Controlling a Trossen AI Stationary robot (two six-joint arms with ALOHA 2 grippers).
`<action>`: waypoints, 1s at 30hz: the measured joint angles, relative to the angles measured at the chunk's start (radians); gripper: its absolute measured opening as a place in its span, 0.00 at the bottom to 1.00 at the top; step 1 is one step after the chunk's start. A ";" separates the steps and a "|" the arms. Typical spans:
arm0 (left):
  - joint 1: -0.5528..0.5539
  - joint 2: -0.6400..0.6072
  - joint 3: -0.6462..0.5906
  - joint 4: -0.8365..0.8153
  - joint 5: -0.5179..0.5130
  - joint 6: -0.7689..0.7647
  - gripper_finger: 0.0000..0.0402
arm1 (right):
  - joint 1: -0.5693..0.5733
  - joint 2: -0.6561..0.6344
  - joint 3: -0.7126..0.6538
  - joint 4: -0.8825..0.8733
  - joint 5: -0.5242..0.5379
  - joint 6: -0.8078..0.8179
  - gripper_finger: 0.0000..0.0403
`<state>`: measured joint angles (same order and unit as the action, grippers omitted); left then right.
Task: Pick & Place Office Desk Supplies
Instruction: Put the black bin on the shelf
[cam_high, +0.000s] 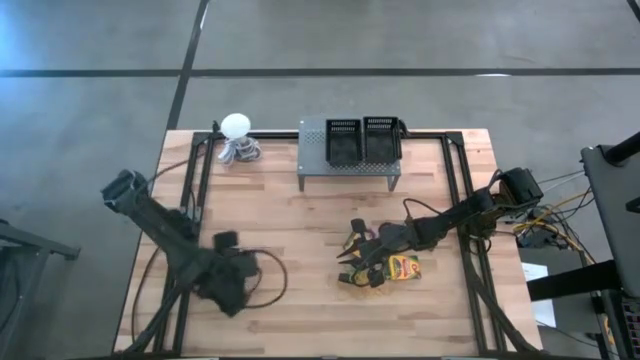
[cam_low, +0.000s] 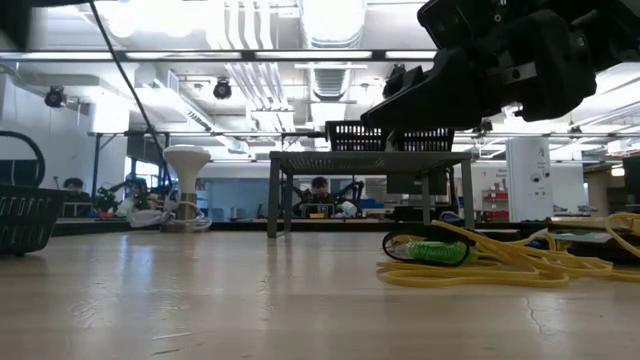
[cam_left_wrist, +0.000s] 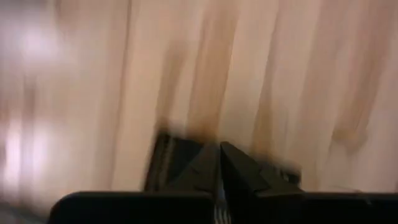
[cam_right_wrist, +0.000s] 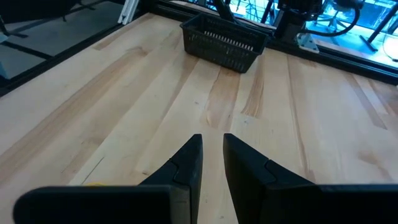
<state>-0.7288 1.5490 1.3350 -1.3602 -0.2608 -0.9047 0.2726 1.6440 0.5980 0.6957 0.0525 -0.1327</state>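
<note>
A yellow-and-green crayon box (cam_high: 403, 267) lies flat on the wooden table, right of centre, with small dark items (cam_high: 360, 277) beside it. The low view shows a tangle of yellow rubber bands (cam_low: 500, 262) and a green ring (cam_low: 435, 252) lying on the tabletop. My right gripper (cam_high: 352, 250) hovers just above these, slanting down; its fingers (cam_right_wrist: 211, 149) stand a narrow gap apart with only bare table between them. My left gripper (cam_high: 235, 288) is over the table's near left part, pointing down. Its fingertips (cam_left_wrist: 219, 155) meet in a blurred view, with nothing seen between them.
A black mesh basket (cam_right_wrist: 221, 40) stands on the table's left part, also seen at the low view's left edge as the basket (cam_low: 20, 215). A metal stand (cam_high: 347, 170) at the back centre carries two black baskets. A white ball-shaped object (cam_high: 237, 128) stands at the back left.
</note>
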 joint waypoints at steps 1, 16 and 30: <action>-0.020 0.009 0.000 -0.038 0.030 -0.059 0.11 | 0.000 0.000 0.000 0.002 0.000 -0.001 0.15; -0.235 0.026 -0.276 0.277 0.139 -0.252 0.52 | -0.002 0.000 0.000 0.015 0.000 -0.016 0.15; -0.221 0.026 -0.409 0.389 0.160 -0.191 0.40 | -0.002 0.000 0.000 0.019 0.000 -0.027 0.15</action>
<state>-0.9493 1.5745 0.9259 -0.9711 -0.1006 -1.0962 0.2703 1.6440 0.5980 0.7149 0.0528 -0.1600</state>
